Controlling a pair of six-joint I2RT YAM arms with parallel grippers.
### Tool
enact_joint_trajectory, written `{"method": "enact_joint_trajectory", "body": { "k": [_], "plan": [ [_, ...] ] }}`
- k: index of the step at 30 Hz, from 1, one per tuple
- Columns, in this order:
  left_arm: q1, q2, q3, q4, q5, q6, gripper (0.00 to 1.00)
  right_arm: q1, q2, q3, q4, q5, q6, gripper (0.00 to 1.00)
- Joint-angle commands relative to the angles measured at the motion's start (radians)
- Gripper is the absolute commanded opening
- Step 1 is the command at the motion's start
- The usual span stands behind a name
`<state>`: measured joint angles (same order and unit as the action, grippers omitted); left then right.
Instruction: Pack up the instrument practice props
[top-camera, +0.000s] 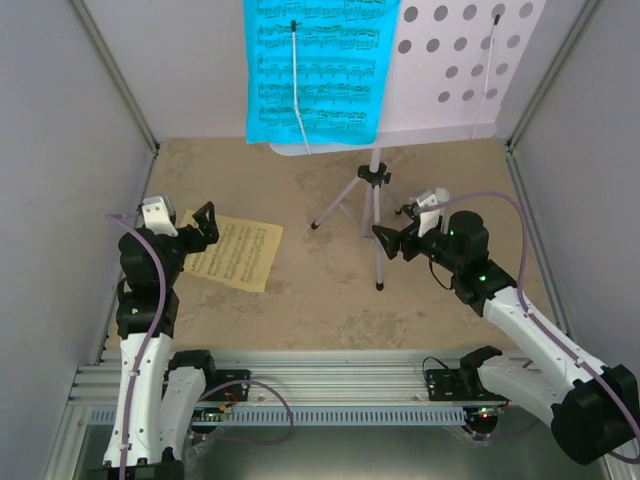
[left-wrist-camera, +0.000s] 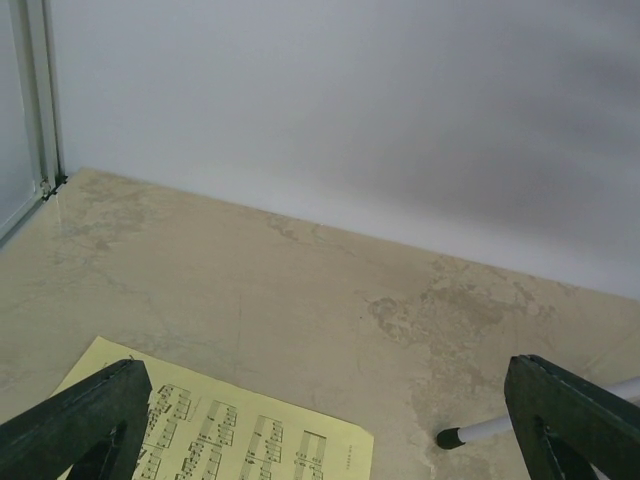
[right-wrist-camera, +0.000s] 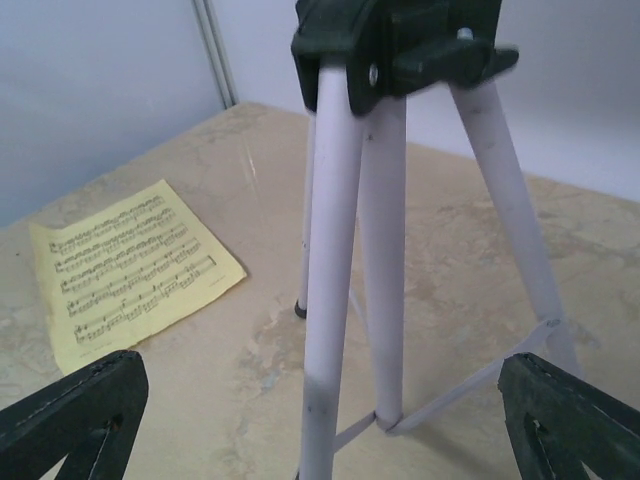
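Our left claw (top-camera: 203, 226) hung wide open and empty high over the yellow music sheet (top-camera: 232, 253) lying flat on the worktop (top-camera: 320, 310). We judged picking it up came next, so the claw must drop lower. Our right claw (top-camera: 388, 240), open and empty too, faced the music stand (top-camera: 375, 215), which held the cyan music sheet (top-camera: 315, 70). We saw no box.

Mottled beige stone-look desk (top-camera: 330, 310), enclosed by plain pale grey walls (top-camera: 60, 150) left, right and behind. Thin metal corner posts (top-camera: 115, 70) at the wall joints. Ribbed aluminium rail (top-camera: 330, 375) along the desk's near edge. Soft, even light.
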<state>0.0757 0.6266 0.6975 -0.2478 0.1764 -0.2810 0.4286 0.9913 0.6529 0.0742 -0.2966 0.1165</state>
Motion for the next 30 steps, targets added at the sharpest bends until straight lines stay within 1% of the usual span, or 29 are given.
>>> {"method": "enact_joint_trajectory", "body": {
  "k": [1, 3, 4, 8, 10, 13, 16, 19, 21, 24, 27, 30],
  "plan": [
    [0.004, -0.009, 0.01, 0.008, -0.015, -0.001, 0.99, 0.0, -0.038, -0.084, -0.004, -0.01, 0.104, 0.98],
    [0.005, -0.001, 0.004, 0.021, 0.016, -0.013, 0.99, 0.021, -0.047, -0.127, 0.019, -0.079, 0.162, 0.97],
    [0.004, 0.003, 0.0, 0.03, 0.038, -0.023, 0.99, 0.049, -0.052, -0.14, 0.022, -0.084, 0.181, 0.97],
    [0.005, 0.039, 0.004, 0.048, 0.099, -0.031, 0.99, 0.236, -0.087, -0.137, -0.059, 0.078, 0.174, 0.98],
    [0.005, 0.039, 0.009, 0.054, 0.111, -0.029, 0.99, 0.294, -0.114, -0.119, -0.122, 0.098, 0.168, 0.97],
    [0.004, 0.003, 0.012, 0.059, 0.099, -0.053, 0.99, 0.345, -0.169, -0.084, -0.205, 0.034, 0.138, 0.96],
    [0.004, -0.068, 0.033, 0.053, 0.105, -0.123, 0.99, 0.356, -0.238, -0.023, -0.282, -0.062, 0.106, 0.95],
    [0.005, -0.126, 0.116, 0.043, 0.15, -0.192, 0.99, 0.355, -0.291, 0.051, -0.308, -0.134, 0.104, 0.93],
    [0.004, -0.129, 0.193, 0.038, 0.219, -0.231, 0.99, 0.355, -0.298, 0.132, -0.306, -0.168, 0.122, 0.9],
    [0.005, -0.063, 0.332, 0.043, 0.388, -0.297, 0.99, 0.355, -0.264, 0.262, -0.294, -0.182, 0.142, 0.88],
    [0.005, 0.051, 0.45, 0.066, 0.565, -0.345, 0.99, 0.355, -0.176, 0.406, -0.276, -0.139, 0.18, 0.86],
    [0.005, 0.148, 0.529, 0.071, 0.644, -0.353, 0.96, 0.355, -0.078, 0.541, -0.257, -0.095, 0.211, 0.83]
  ]
}}
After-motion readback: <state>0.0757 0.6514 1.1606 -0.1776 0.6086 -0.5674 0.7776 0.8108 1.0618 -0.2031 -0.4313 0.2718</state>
